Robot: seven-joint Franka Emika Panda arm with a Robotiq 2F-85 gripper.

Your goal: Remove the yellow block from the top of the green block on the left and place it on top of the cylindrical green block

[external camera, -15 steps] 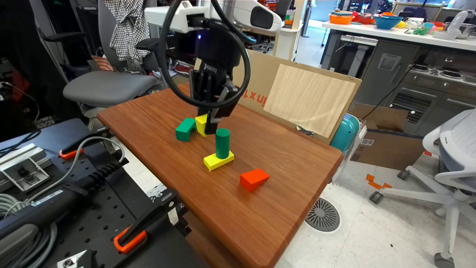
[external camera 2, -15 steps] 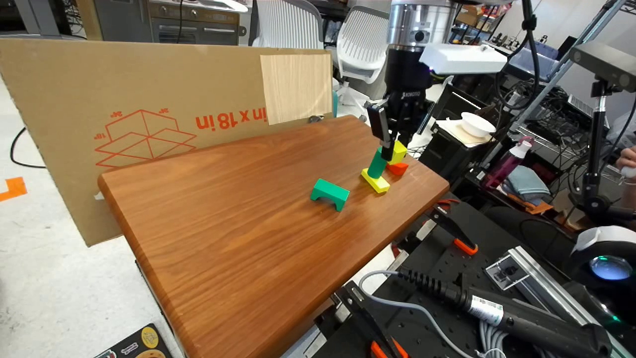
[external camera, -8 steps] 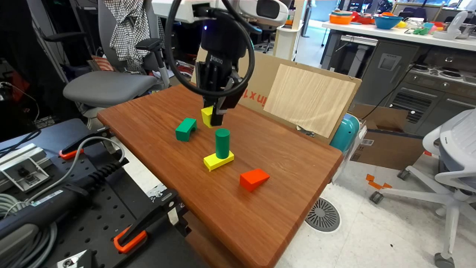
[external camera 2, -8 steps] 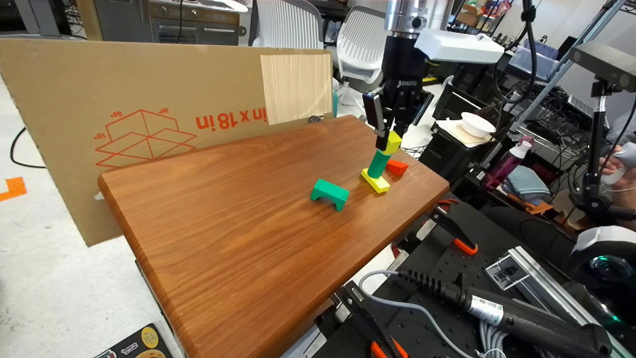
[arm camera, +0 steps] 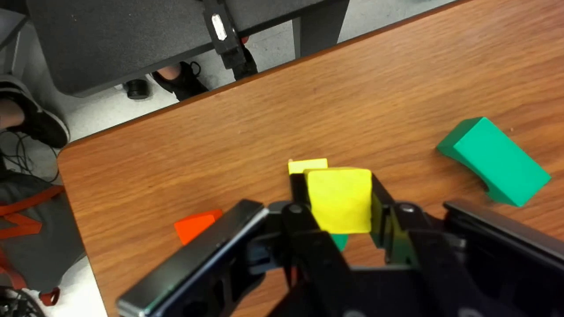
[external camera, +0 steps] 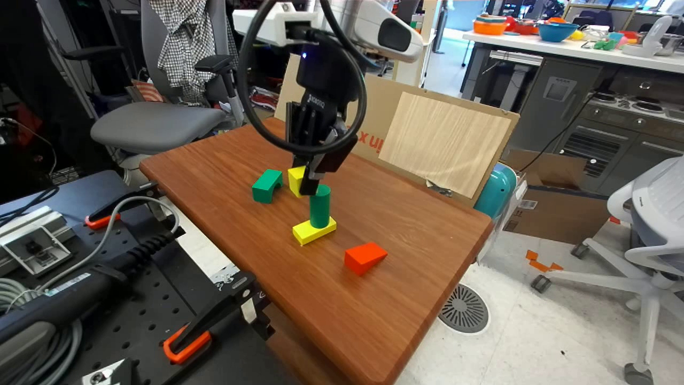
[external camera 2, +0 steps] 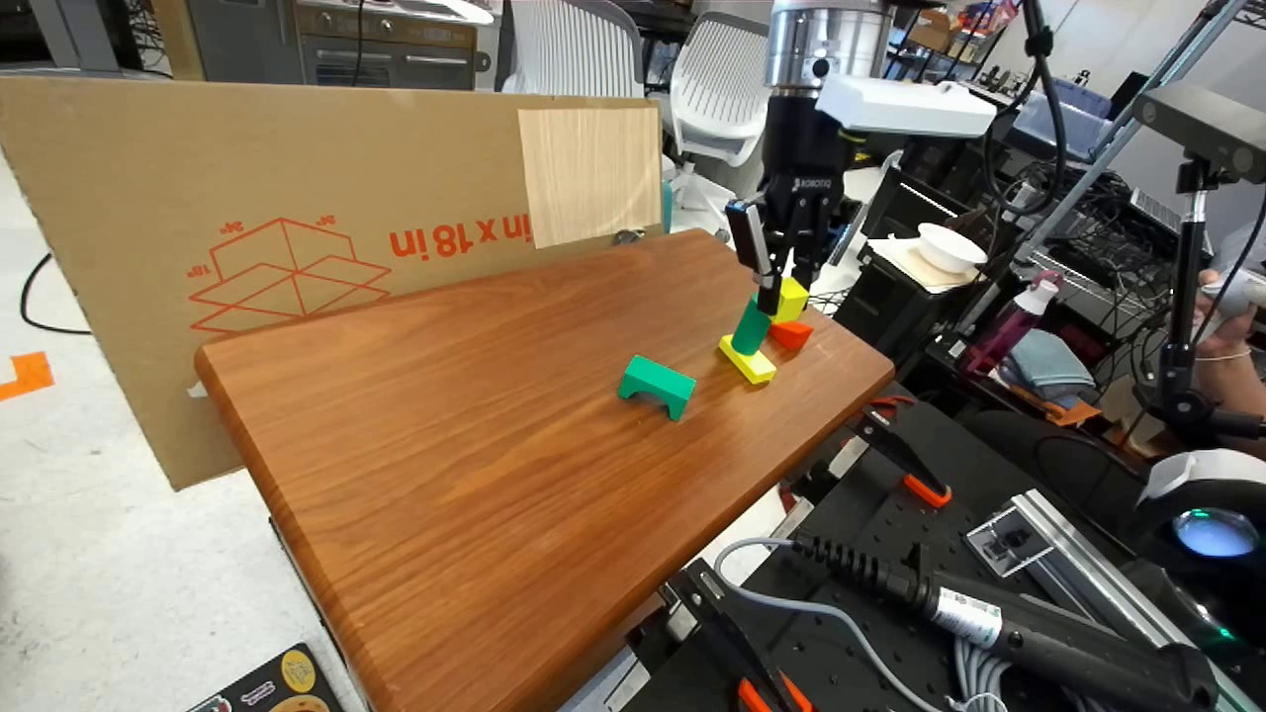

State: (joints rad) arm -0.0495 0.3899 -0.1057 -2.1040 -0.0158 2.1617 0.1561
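1 downturned pincer [arm camera: 338, 191], yellow block [arm camera: 339, 204] clasped

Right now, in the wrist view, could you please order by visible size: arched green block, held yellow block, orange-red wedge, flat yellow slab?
1-2. Arched green block and yellow block, unranked: areas look close, and nearness enlarges the yellow block.
3. Orange-red wedge, partly hidden.
4. Flat yellow slab; only a strip shows.

In both exterior views, the black Robotiq gripper [external camera 2: 788, 285] and the small bright yellow cube [external camera: 295, 181] in it are lower than half a second ago; in an exterior view, a fingertip [external camera: 309, 186] now overlaps the upright green cylinder [external camera: 320, 211].
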